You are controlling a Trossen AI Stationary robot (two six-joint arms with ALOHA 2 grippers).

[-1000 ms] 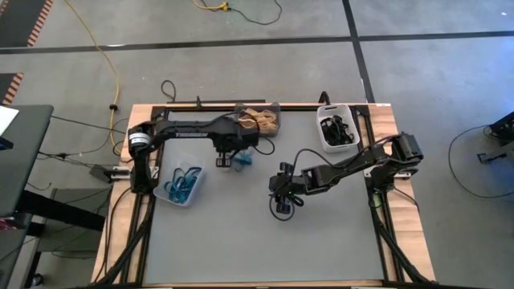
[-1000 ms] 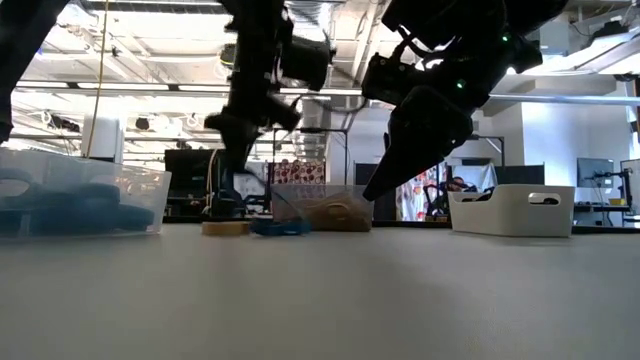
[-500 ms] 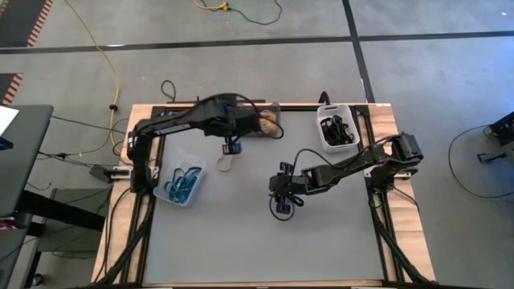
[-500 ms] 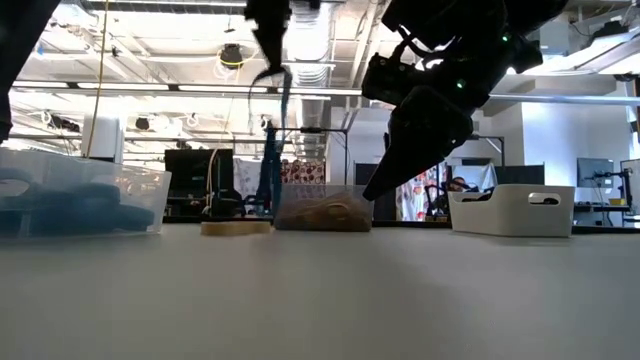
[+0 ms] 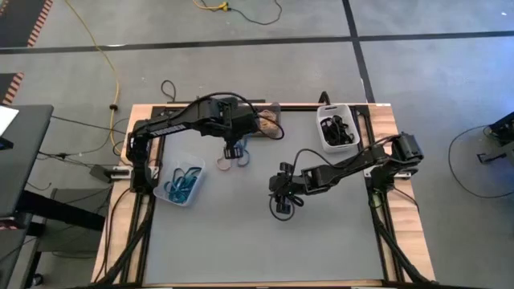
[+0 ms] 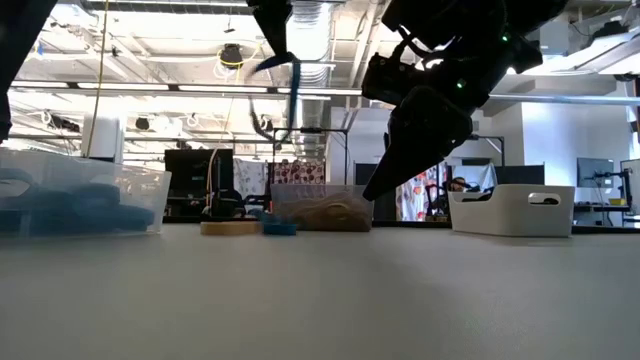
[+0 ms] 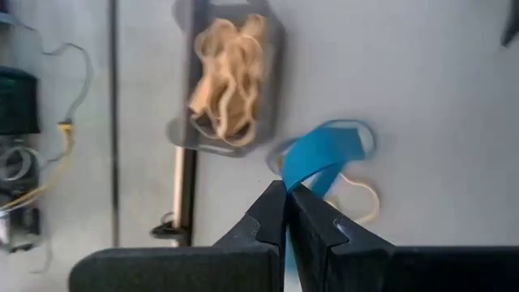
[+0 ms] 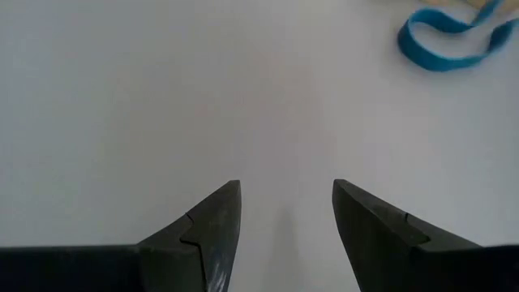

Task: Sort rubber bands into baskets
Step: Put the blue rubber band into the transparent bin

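Note:
My left gripper (image 5: 233, 151) is high over the table's far middle, shut on a blue rubber band (image 6: 292, 80). Below it, another blue band (image 8: 446, 40) and a tan band (image 7: 361, 195) lie flat on the table. Three baskets stand on the table. The dark grey one (image 5: 261, 120) holds tan bands, the white one (image 5: 336, 131) holds black bands, and the clear one (image 5: 183, 183) holds blue bands. My right gripper (image 5: 281, 205) hangs open over the table's middle with nothing between its fingers. My left gripper pinches the blue band (image 7: 304, 174) between its two shut fingertips, coming from above and slanting down. The band hangs as a short strip below the fingers. In the low view it is clear of the table.
Bare grey tabletop (image 5: 257, 241) spreads across the near half. The yellow cable (image 5: 104, 56) runs on the floor beyond the table's far left corner.
My left gripper has risen from the table near the dark grey basket, staying shut. Half a second ago a blue band was stretched tall between it and the table. Now only a short strip hangs at the fingers, and a blue band lies on the table.

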